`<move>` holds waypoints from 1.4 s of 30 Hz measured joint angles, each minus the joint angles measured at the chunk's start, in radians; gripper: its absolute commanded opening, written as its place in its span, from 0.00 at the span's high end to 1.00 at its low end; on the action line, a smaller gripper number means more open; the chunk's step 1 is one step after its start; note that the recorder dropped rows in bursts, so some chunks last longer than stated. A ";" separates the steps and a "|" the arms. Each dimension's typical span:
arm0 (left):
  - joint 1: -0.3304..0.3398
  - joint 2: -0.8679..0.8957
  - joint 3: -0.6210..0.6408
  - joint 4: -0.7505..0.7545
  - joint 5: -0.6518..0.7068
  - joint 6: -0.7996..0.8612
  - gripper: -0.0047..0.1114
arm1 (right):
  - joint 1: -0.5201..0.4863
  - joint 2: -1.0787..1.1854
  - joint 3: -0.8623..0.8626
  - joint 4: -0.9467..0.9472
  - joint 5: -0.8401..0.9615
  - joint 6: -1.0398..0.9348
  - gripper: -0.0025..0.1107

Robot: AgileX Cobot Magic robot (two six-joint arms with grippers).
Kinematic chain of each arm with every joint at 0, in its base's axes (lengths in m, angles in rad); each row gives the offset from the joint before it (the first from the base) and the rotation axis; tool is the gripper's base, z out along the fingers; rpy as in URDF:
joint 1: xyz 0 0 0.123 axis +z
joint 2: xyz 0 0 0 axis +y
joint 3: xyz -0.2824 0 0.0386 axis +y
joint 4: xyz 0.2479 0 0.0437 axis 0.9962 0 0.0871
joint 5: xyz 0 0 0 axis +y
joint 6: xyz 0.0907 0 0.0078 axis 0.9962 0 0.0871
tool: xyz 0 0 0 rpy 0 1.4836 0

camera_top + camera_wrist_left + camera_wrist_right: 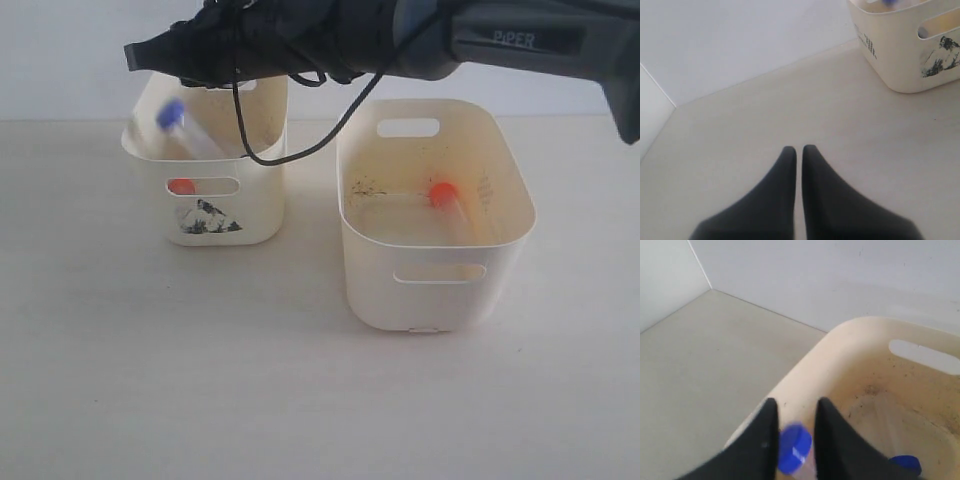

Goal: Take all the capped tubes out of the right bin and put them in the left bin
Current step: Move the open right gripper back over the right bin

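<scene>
Pale table (150, 400), flat and bare-looking, carries two cream bins side by side. One small bin (250, 215) with black mountain picture on front, straight below right claw (138, 52). One big plain bin (440, 290), off to side of claw, lower down, near small bin, not touching.

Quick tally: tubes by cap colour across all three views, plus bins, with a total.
Blue-capped clear plastic tubes: 2
Orange-capped clear plastic tubes: 2 (one shows only as a cap through the smaller bin's handle slot)
Cream plastic bins: 2
Total: 6 (4 tubes, 2 bins)
</scene>
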 measured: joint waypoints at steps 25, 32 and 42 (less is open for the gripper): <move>0.000 0.000 0.000 0.000 0.000 0.000 0.92 | -0.049 -0.255 0.000 -0.981 0.998 0.593 0.98; 0.000 0.000 0.000 0.000 0.000 0.000 0.92 | -0.117 -0.256 0.000 -1.060 1.031 0.755 0.98; 0.000 0.000 0.000 0.000 0.000 0.000 0.92 | -0.143 -0.256 0.002 -1.060 1.033 0.962 0.98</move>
